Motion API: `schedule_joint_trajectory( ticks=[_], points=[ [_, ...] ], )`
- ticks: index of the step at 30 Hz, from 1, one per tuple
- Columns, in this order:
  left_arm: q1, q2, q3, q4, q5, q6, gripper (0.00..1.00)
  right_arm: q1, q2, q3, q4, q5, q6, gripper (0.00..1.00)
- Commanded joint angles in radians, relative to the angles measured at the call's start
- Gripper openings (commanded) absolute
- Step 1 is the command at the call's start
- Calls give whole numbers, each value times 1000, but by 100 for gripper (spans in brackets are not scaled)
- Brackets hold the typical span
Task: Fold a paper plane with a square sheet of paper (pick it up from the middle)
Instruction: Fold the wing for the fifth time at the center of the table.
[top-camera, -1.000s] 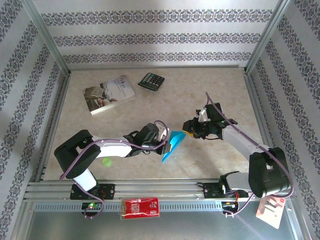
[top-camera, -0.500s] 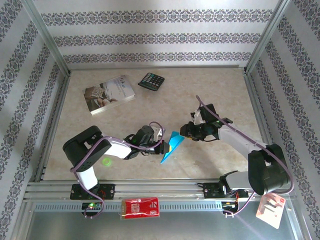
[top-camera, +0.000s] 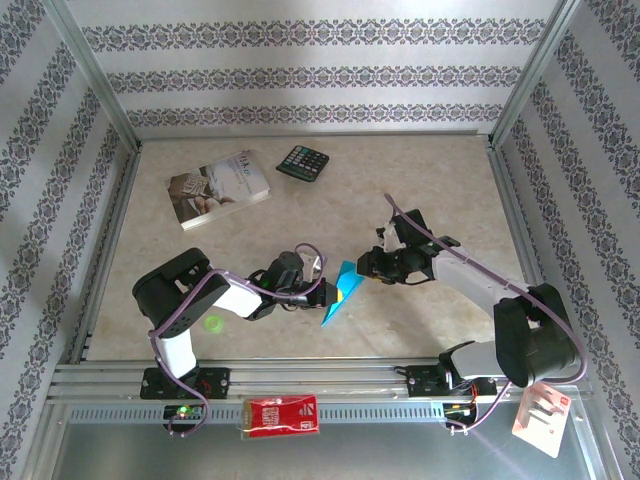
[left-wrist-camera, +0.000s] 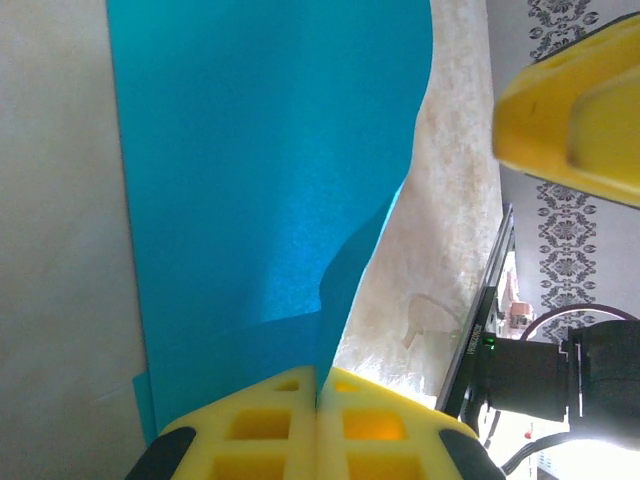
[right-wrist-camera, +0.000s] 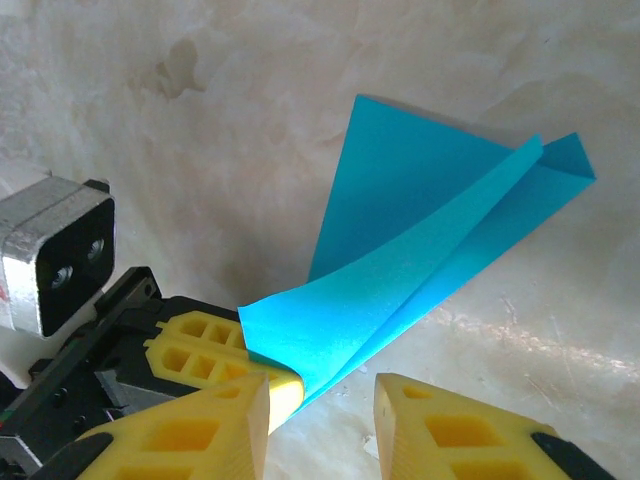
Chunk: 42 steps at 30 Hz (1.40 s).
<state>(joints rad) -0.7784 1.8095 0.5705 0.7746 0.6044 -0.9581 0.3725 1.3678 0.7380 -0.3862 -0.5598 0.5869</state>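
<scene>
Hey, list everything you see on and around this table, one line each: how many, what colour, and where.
blue paper sheet: 1, turquoise, partly folded, middle of the table between the grippers
book: 1, pale printed cover, far left
calculator: 1, black, far side, right of the book
small round thing: 1, green, near left
packet: 1, red, at the near edge, off the table top
tag: 1, white with red, near right corner
table: 1, beige marbled
left gripper: 1, yellow fingers, shut on the blue paper sheet
right gripper: 1, yellow fingers, open, at the sheet's corner
</scene>
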Motion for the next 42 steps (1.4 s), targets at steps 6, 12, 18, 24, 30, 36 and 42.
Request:
schedule_joint_trajectory(
  ticks=[6, 12, 18, 24, 30, 36, 42],
  points=[
    [23, 43, -2, 108, 47, -69, 0, 50, 67, 50, 27, 28, -55, 33],
    [36, 71, -6, 157, 70, -111, 0, 73, 121, 80, 55, 33, -64, 31],
    [49, 87, -6, 161, 89, -118, 0, 75, 156, 92, 58, 37, -92, 30],
    [63, 117, -3, 192, 119, -152, 0, 85, 183, 108, 60, 28, -123, 30],
    [72, 133, 5, 203, 141, -166, 0, 94, 203, 115, 58, 25, -138, 29],
    [83, 139, 8, 204, 155, -173, 0, 100, 214, 121, 60, 17, -150, 29],
    [88, 143, 12, 186, 157, -173, 0, 111, 210, 120, 75, 9, -152, 27]
  ],
)
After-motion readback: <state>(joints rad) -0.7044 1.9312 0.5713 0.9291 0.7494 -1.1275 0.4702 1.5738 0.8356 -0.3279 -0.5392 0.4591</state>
